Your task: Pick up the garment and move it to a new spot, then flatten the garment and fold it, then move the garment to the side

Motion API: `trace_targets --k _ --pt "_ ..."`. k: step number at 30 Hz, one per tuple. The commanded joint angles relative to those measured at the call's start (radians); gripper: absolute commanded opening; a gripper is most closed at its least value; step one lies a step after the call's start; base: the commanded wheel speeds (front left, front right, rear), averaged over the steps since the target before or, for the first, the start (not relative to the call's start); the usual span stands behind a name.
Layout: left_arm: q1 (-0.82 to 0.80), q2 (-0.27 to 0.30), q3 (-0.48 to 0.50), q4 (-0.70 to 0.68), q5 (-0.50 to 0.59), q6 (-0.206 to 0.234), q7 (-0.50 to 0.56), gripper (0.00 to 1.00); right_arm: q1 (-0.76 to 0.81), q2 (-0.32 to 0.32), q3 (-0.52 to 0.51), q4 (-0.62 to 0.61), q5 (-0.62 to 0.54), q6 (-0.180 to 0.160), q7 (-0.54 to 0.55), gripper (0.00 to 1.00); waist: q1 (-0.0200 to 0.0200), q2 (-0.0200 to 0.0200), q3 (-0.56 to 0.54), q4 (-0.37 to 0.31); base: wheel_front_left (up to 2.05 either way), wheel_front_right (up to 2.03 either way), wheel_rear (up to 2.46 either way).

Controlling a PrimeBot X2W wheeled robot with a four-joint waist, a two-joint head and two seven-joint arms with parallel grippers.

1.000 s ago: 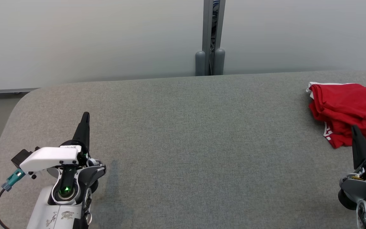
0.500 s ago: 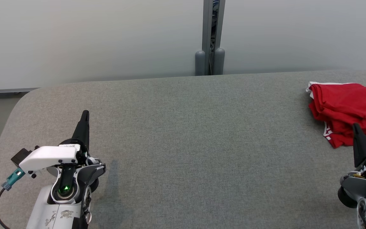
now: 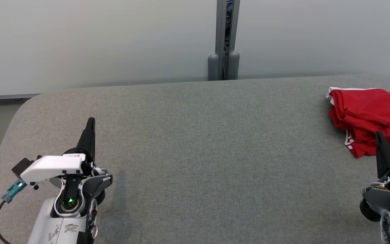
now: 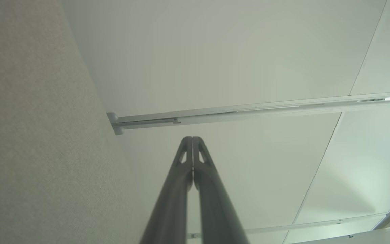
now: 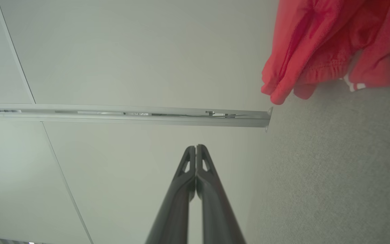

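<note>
At bench [image 3: 195,142] right edge, garment [image 3: 371,115] lies folded aside; task looks finished. Left gripper [image 3: 90,123] and right gripper [image 3: 380,135] pressed together, empty; next, stay still.

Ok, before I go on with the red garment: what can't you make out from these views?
- Red garment: head view's right edge cuts it off, so its full extent is unknown.
- Same garment in the right wrist view: top and right edges crop it.
- Its near edge: the shut right gripper overlaps it in the head view; contact cannot be told.
- Table: front edge lies below the frame.
</note>
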Motion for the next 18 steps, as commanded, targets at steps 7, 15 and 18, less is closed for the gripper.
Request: trace_targets --k 7,15,18 --pt "-0.015 0.005 0.003 0.001 -0.006 -0.004 0.001 0.0 -0.003 -0.006 -0.001 0.0 0.0 0.0 0.003 0.0 0.0 0.0 0.0 0.0 0.0 0.0 0.0" --pt "-0.015 0.005 0.003 0.001 -0.006 -0.004 0.001 0.0 -0.003 -0.006 -0.001 0.0 0.0 0.0 0.004 0.0 0.0 0.0 0.0 0.0 0.0 0.0 0.0" --pt "-0.015 0.005 0.003 0.001 -0.006 -0.004 0.001 0.0 -0.003 -0.006 -0.001 0.0 0.0 0.0 0.004 0.0 0.0 0.0 0.0 0.0 0.0 0.0 0.0"
